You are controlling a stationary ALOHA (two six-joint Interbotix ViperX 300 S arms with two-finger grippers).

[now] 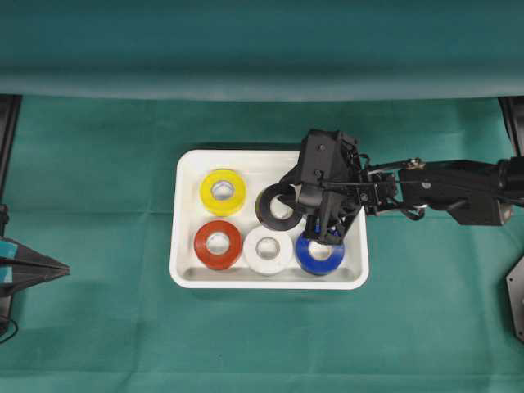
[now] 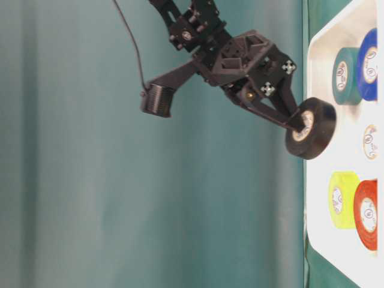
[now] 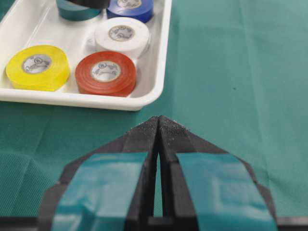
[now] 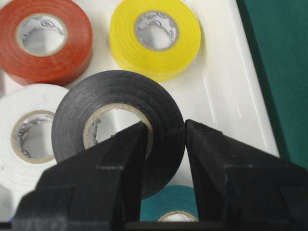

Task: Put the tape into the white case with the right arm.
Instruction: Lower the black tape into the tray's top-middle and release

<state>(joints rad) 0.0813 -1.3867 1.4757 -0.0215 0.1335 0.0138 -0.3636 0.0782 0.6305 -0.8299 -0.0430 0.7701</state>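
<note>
My right gripper [image 4: 166, 127] is shut on the wall of a black tape roll [image 4: 115, 122], one finger inside its core and one outside. The roll [image 1: 277, 207] hangs tilted over the back middle of the white case [image 1: 176, 221], between the yellow roll [image 1: 223, 191] and a teal roll [image 4: 173, 202] that the arm hides from overhead. From table level the black tape [image 2: 312, 128] sits at about the height of the case's rim [image 2: 309, 180]; I cannot tell whether it touches the floor. My left gripper [image 3: 159, 120] is shut and empty above the cloth outside the case.
Red [image 1: 218, 243], white [image 1: 268, 248] and blue [image 1: 319, 252] rolls lie flat along the case's front row. Green cloth covers the table all round. The left gripper [image 1: 61, 266] is near the left edge of the overhead view.
</note>
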